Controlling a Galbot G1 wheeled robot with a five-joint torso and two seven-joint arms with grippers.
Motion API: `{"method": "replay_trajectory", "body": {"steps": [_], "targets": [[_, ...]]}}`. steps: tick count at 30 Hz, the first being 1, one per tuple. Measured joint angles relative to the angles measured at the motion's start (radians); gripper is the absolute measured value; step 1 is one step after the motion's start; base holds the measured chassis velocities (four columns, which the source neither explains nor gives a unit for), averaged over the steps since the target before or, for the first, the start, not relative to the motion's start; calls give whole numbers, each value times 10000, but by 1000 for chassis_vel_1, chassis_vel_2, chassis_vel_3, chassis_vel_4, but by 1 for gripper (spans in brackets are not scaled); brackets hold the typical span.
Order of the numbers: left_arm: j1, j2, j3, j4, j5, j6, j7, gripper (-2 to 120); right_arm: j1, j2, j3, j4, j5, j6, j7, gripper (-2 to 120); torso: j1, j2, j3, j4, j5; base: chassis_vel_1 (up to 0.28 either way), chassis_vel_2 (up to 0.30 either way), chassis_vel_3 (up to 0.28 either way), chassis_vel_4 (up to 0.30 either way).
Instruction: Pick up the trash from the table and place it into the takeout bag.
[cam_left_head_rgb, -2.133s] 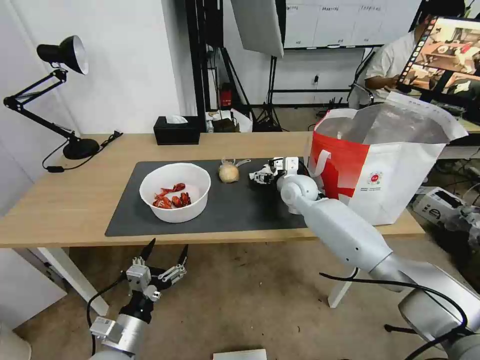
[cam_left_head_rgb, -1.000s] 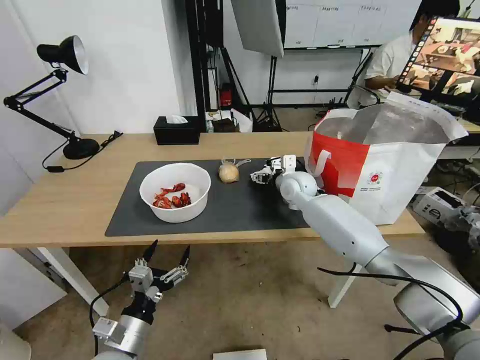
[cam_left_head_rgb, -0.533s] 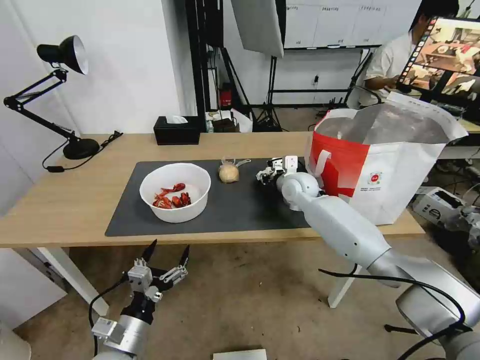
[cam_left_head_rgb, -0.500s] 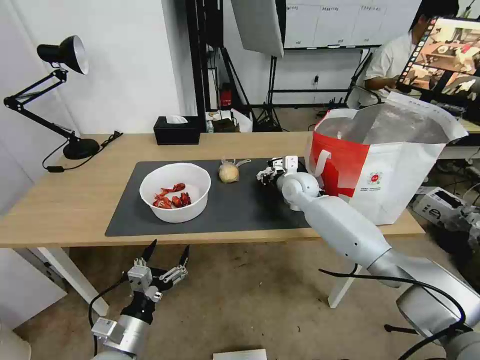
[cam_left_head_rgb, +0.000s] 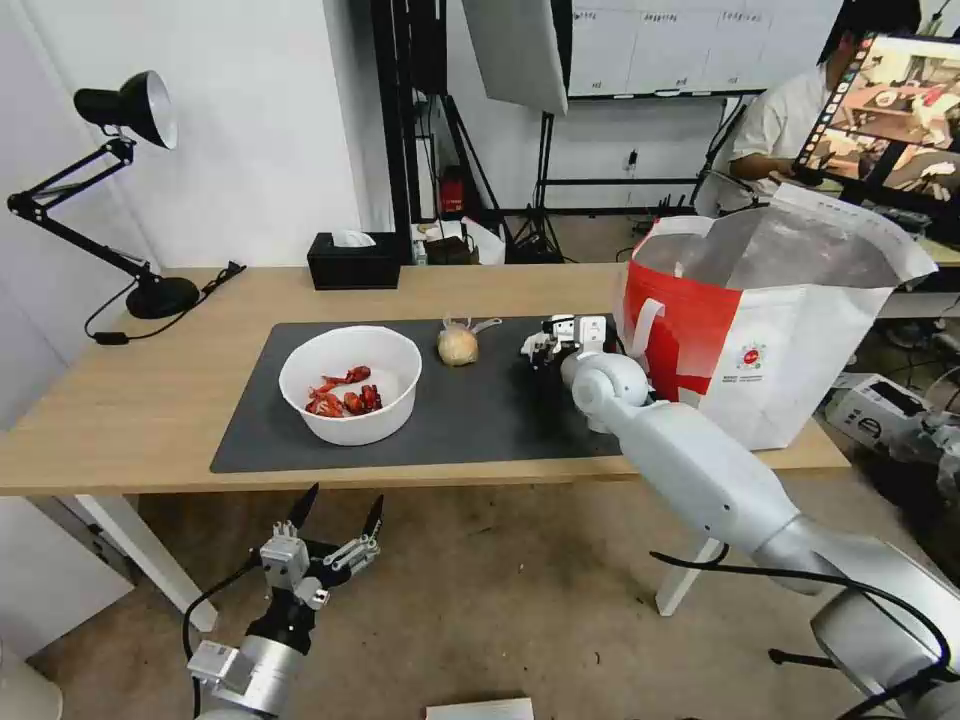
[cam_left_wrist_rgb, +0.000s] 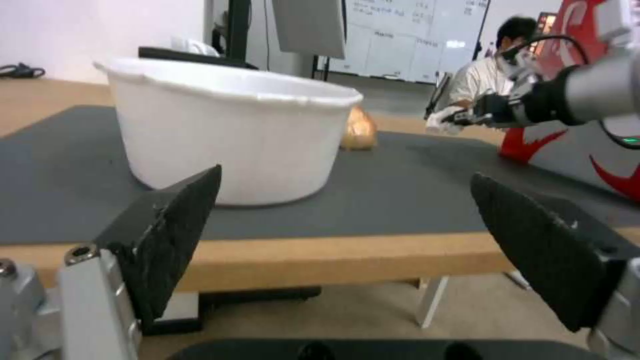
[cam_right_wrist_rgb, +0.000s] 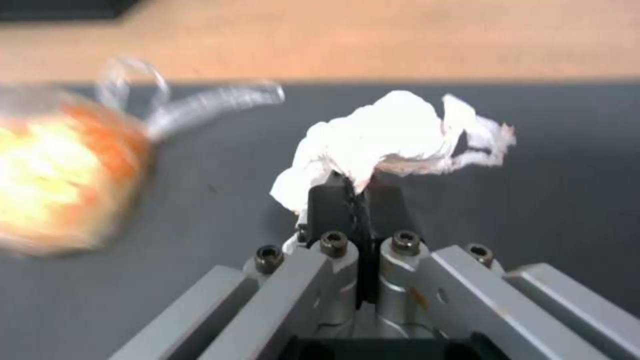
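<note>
My right gripper (cam_left_head_rgb: 537, 349) hovers over the dark mat (cam_left_head_rgb: 470, 415), shut on a crumpled white tissue (cam_right_wrist_rgb: 393, 135) that sticks out past its tips. A beige ball in clear wrap (cam_left_head_rgb: 458, 346) lies just to its left. The white bowl (cam_left_head_rgb: 350, 385) with red crayfish shells sits on the mat's left half. The white-and-red takeout bag (cam_left_head_rgb: 790, 330) stands open on the table (cam_left_head_rgb: 130, 400), close to the right of the gripper. My left gripper (cam_left_head_rgb: 335, 512) is held open just in front of the table's front edge, facing the bowl (cam_left_wrist_rgb: 227, 130).
A black desk lamp (cam_left_head_rgb: 120, 200) stands at the table's far left corner. A black tissue box (cam_left_head_rgb: 353, 260) sits at the back edge. The right arm's forearm (cam_left_head_rgb: 700, 470) crosses the table's front edge next to the bag.
The right gripper has shut on the tissue and shifted a little right, toward the bag. The left arm has barely moved.
</note>
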Motion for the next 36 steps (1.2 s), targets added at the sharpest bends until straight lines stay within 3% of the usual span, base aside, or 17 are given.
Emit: {"method": "replay_trajectory", "body": {"steps": [6,8,10,15,20,26,36], "targets": [[-23,59,-108,-159,-64,81,-115,100,-516,-409,337,1165,-521,447,86,0,0,0,0,-1,0,0,0,0,0],[-14,69,-140,-186,-67,92,-153,100,-788,-657,487,1780,-793,593,147,0,0,0,-1,0,-1,0,0,0,0],[67,-7,-152,-212,-50,96,-170,100,-1468,-1268,798,3506,-1207,849,317,0,-1,1,-2,0,-5,0,0,0,0],[91,-35,-188,-233,-41,97,-177,100,-2059,-1625,1151,4537,-1893,1224,176,0,-2,1,-2,-2,-3,0,0,0,0],[150,-73,-256,-255,-42,97,-186,100,-2542,-1838,1521,5024,-2952,1922,-294,0,-2,1,-1,0,-2,0,0,0,0],[159,-161,-263,-246,-42,97,-186,100,-2967,-1838,2143,5107,-4399,3607,-900,0,-1,1,-1,0,-1,0,0,0,0],[155,-248,-223,-220,-57,98,-187,100,-3153,-1917,3419,5365,-4918,4529,-121,0,0,0,-1,0,-1,0,0,0,0]]}}
